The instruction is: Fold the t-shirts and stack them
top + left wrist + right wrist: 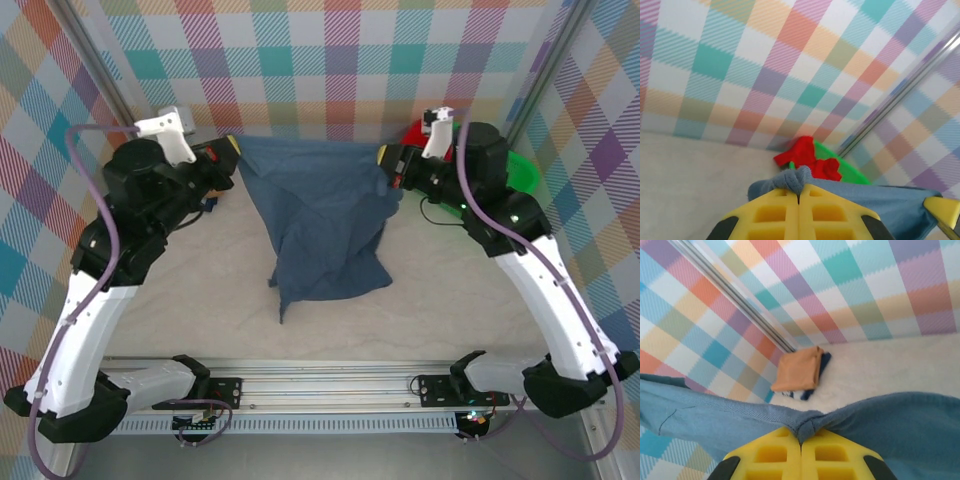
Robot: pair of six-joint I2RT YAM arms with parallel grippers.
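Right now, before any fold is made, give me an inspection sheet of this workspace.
Surface: pale table, with the hanging shirt's lower part bunched on it.
Job's things: slate-blue t-shirt stretched between both arms; tan t-shirt folded in the far left corner on a dark folded piece; red t-shirt bunched at the basket.
Clutter: green basket, far right corner.
End effectors: left end effector shut on the blue shirt's edge; right end effector likewise.
Cables: purple cable looping along each arm.
Surroundings: checked walls.
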